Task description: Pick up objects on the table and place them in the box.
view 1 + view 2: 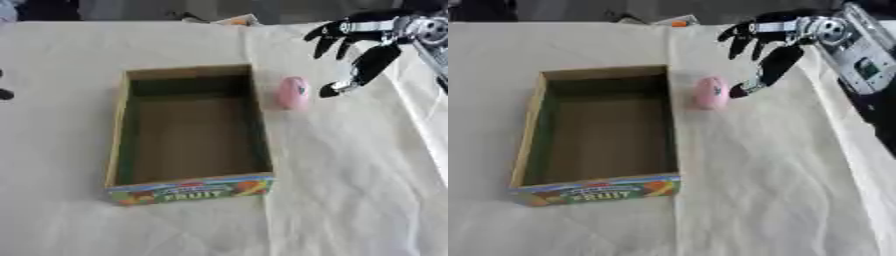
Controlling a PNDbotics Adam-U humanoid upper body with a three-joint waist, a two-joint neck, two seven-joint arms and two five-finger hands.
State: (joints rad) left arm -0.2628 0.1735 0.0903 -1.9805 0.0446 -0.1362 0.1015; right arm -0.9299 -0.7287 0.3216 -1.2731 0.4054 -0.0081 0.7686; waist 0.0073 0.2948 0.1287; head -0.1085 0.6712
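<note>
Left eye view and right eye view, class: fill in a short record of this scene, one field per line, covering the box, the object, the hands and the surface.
box: open cardboard box, FRUIT printed on its near wall, nothing visible inside
object: pink rounded object, on the cloth beside the box's right wall, outside it
right robot hand, fingers spread, one finger reaching down close to the pink object, holding nothing
left robot hand: only dark bits at the left edge of the left eye view, state unclear
surface: cream cloth

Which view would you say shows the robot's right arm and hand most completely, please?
The right eye view: the right robot hand and its silver forearm appear well inside the frame, thumb reaching toward the pink object. The left eye view shows the same open hand, but the forearm is cut off at the picture's right edge.
</note>
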